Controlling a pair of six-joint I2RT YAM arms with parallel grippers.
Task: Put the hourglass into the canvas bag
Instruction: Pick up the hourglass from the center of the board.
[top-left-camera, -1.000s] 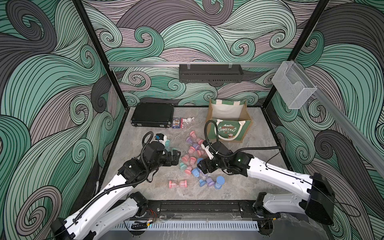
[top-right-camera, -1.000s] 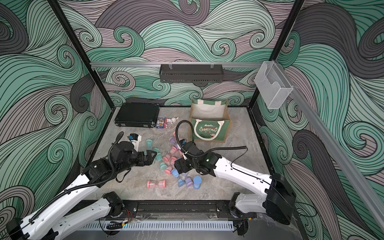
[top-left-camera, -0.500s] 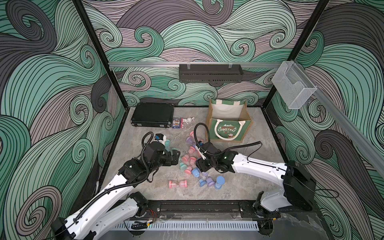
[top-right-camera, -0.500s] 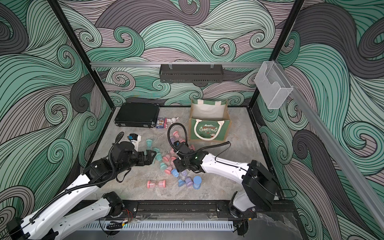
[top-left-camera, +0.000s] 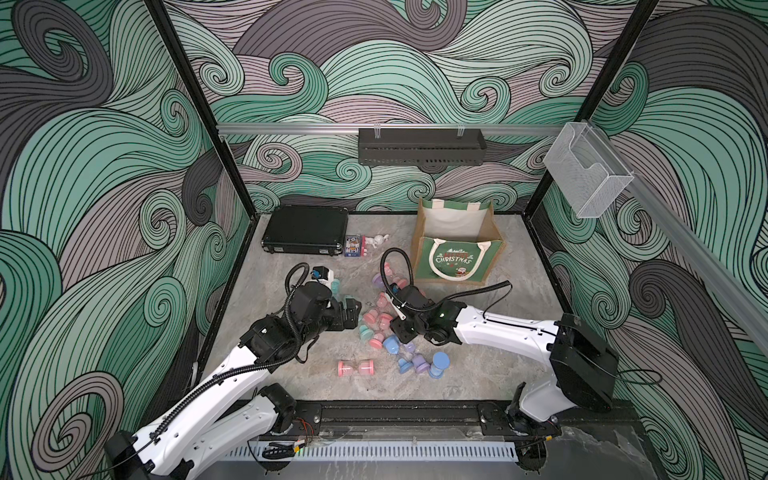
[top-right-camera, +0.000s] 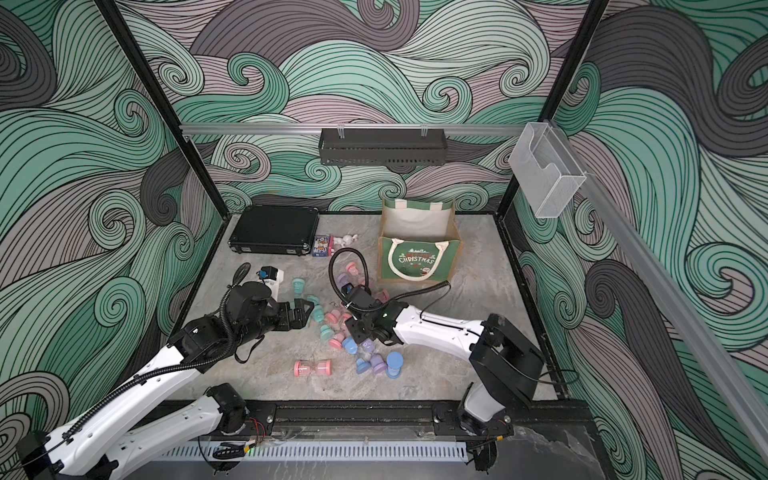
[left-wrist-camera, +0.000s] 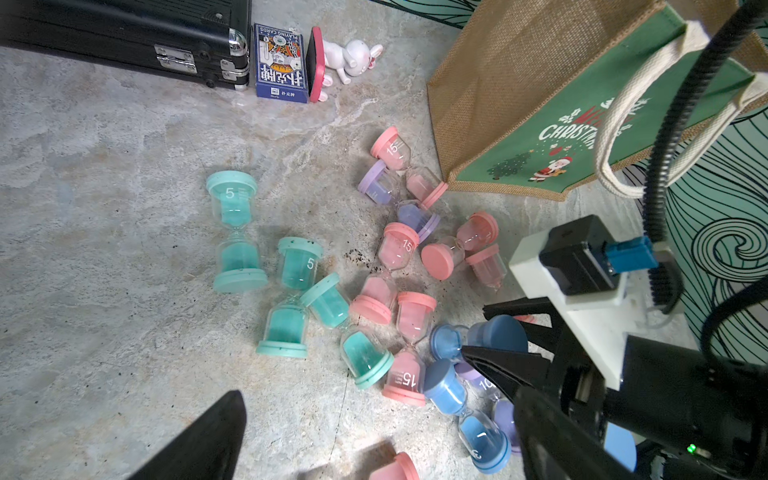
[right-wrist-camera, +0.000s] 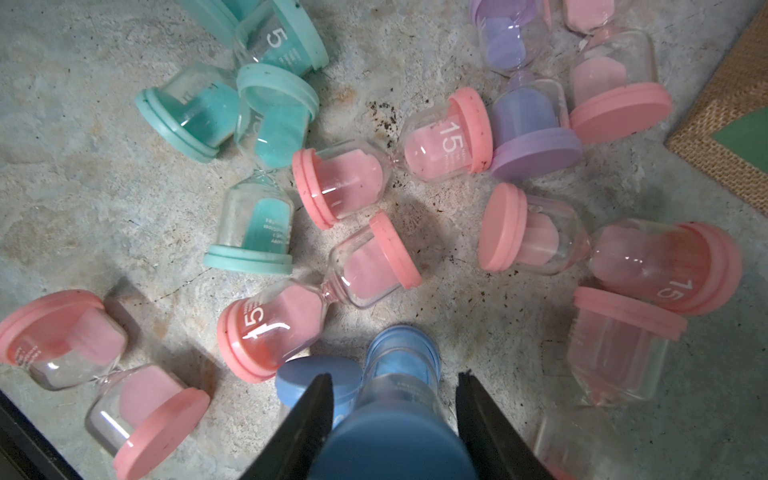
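Right wrist view shows the right gripper (right-wrist-camera: 397, 384) jaws pressed on the blue hourglass (right-wrist-camera: 399, 357) amid others on the desk (right-wrist-camera: 83, 187), a grip hidden in both top views; left wrist view shows the left gripper (left-wrist-camera: 376, 401) wide open, empty; beyond, the canvas bag (top-left-camera: 453, 266) stands apart, its open mouth visible only from above.

shows glossy clear bulbs, matt plastic caps on the blue hourglass (right-wrist-camera: 399, 399); rough burlap on the canvas bag (left-wrist-camera: 519, 91).

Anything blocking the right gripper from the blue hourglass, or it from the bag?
Nothing at the right gripper: it straddles the blue hourglass. Pink hourglasses lie between it and the canvas bag; lifting should clear them.
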